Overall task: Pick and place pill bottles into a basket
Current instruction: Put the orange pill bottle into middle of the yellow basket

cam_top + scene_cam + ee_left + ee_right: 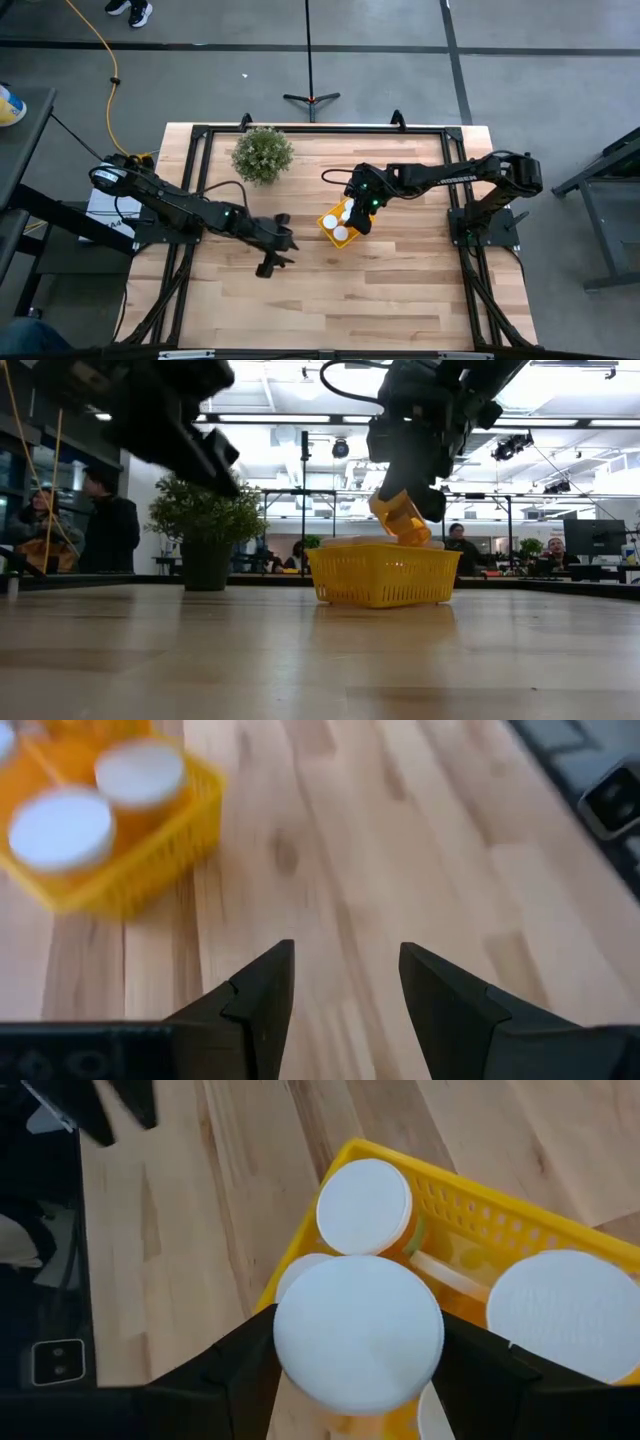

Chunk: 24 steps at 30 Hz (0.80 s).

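Observation:
The yellow basket [330, 224] stands at the table's middle and holds several white-capped pill bottles [363, 1205], also seen in the left wrist view [60, 828]. My right gripper [366, 208] is over the basket's right part, shut on another pill bottle [403, 520] with an orange body. My left gripper [345, 990] is open and empty above bare wood, a little left of the basket [120, 870]; it also shows in the high view [283, 238]. My right gripper pinches the pill bottle between its two fingers [235, 1365], at the bottle's sides just under the white cap [358, 1330]. The fingers come from above, slanting down. The bottle hangs tilted, its lower end [418, 538] at the level of the basket's rim [385, 550].
A bushy green potted plant [262, 153] stands at the far side, left of the basket; it also shows in the low view [205, 525]. Bare wood lies toward the near edge. People sit in the room beyond the table.

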Tool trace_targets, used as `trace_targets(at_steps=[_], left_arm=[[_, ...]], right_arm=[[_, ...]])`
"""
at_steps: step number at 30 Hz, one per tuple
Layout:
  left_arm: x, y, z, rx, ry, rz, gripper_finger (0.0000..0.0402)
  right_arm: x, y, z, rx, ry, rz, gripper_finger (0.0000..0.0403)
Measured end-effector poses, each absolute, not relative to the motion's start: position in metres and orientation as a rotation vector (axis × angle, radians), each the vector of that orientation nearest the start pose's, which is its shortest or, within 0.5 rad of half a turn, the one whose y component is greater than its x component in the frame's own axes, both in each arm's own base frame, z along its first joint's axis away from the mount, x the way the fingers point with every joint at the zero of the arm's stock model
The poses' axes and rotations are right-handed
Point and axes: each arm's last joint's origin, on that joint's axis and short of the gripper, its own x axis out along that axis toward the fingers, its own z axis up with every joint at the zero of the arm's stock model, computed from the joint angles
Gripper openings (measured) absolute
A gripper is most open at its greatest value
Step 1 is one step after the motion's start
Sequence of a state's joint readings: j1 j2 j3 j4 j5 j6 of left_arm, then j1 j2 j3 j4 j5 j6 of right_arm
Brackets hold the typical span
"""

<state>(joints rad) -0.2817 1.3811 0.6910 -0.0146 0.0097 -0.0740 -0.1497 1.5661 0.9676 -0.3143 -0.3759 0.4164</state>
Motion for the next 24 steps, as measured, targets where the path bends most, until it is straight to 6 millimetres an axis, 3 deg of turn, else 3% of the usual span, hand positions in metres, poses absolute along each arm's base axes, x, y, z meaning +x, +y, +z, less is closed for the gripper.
trace_targets(at_steps=[10, 24], left_arm=[[0.270, -0.079, 0.205, 0.014, 0.528, -0.280, 0.0216], [0.270, -0.079, 0.206, 0.008, 0.520, -0.302, 0.0216]], right_arm=[[0.312, -0.036, 0.205, 0.685, 0.917, 0.023, 0.0222], [0.313, -0.036, 0.206, 0.698, 0.903, 0.015, 0.0222]])
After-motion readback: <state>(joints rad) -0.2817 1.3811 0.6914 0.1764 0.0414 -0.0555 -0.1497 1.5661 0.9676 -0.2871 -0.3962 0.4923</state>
